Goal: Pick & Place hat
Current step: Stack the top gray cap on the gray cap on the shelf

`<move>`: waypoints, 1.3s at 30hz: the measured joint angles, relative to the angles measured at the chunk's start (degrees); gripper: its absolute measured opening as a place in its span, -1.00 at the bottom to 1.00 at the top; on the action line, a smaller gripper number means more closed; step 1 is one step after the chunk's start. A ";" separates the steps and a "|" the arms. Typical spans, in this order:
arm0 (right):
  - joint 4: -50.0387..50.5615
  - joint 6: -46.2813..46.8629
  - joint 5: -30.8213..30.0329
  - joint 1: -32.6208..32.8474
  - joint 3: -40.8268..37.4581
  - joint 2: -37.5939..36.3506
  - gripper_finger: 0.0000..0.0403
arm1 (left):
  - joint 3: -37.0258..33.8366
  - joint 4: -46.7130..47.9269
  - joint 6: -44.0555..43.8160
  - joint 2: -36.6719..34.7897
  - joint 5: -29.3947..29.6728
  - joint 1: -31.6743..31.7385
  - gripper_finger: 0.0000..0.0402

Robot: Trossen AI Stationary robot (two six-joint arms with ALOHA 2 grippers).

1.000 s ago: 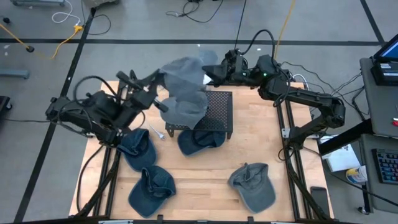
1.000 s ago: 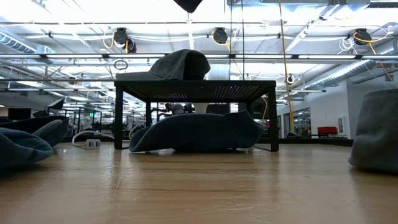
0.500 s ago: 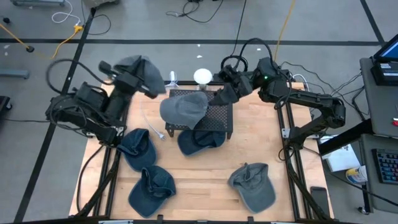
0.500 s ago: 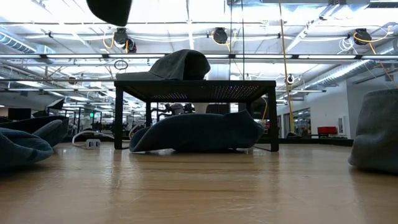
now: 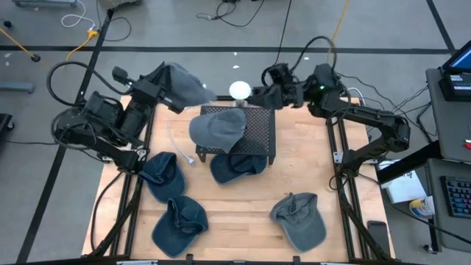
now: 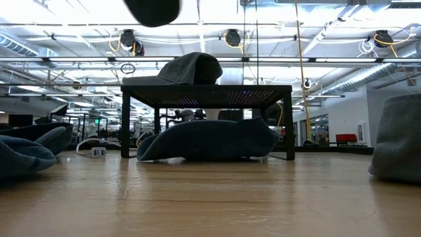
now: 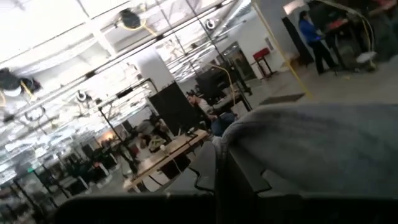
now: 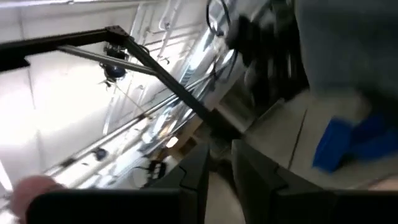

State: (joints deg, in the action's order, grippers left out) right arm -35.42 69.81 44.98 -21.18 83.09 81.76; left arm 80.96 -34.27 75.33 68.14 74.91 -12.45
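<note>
Since 0.5 s ago, left gripper [image 5: 163, 87] has carried its grey cap [image 5: 184, 82] slightly rightward; the cap hangs above the table's far-left edge, draped over the closed fingers. Right gripper [image 5: 259, 94] has pulled back behind the black mesh stand [image 5: 257, 132], fingers nearly together, holding nothing. A second grey cap [image 5: 217, 126] rests on the stand, a blue cap [image 5: 235, 168] beneath.
</note>
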 joint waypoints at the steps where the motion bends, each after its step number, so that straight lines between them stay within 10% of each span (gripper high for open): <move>1: -0.27 -2.64 -0.25 -0.55 0.00 -0.51 -0.68 | 1.05 3.37 -1.40 0.00 0.01 0.19 -0.94; 12: 0.24 -26.06 -1.58 -5.11 0.07 -5.26 -0.68 | 16.40 44.36 -32.37 0.22 -15.39 5.20 -0.94; 20: 0.37 -10.04 0.15 -6.61 0.07 -5.30 -0.38 | 24.73 64.10 -50.96 0.67 -49.71 15.46 -0.94; 30: 0.60 14.48 0.34 -6.59 0.04 -5.25 0.21 | 28.60 65.63 -61.91 5.02 -91.63 28.95 -0.94; 39: 15.40 28.38 3.17 -5.31 -1.10 -5.28 0.26 | 28.60 55.69 -63.87 8.47 -110.23 34.58 -0.94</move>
State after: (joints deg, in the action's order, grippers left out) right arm -20.01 98.18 48.15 -26.49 81.98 76.49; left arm 109.56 21.42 11.46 76.60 -35.32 22.14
